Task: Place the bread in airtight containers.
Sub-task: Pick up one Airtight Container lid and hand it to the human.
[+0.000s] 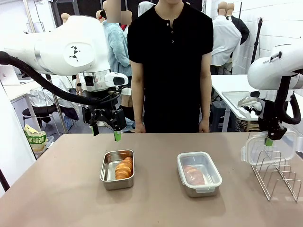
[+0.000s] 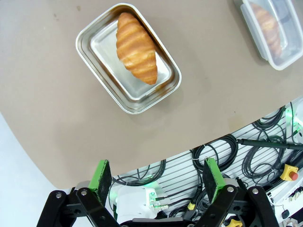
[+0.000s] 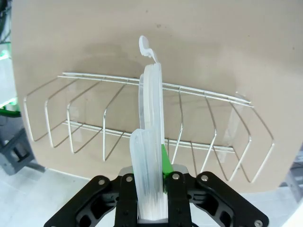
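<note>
An open steel container [image 1: 104,173] sits left of centre with one golden bread [image 1: 123,168] lying in it. To its right, a second container [image 1: 211,166] wears a clear lid, and a bread [image 1: 194,175] shows through it. My left gripper [image 1: 106,134] hangs open high above the table, on the near side of the open container. Its wrist view looks down on that container [image 2: 97,66] and bread [image 2: 136,47], with the lidded container [image 2: 279,56] at the top right. My right gripper [image 1: 268,140] is shut on a clear lid [image 1: 258,150] standing on edge in the wire rack [image 1: 279,177]. The lid [image 3: 151,118] rises between the pads.
A person in black stands at the far edge of the table, hands [image 1: 140,127] hanging by its rim. In the right wrist view the wire rack [image 3: 85,127] spreads to both sides of the lid. Cables [image 2: 227,151] lie off the table's near edge.
</note>
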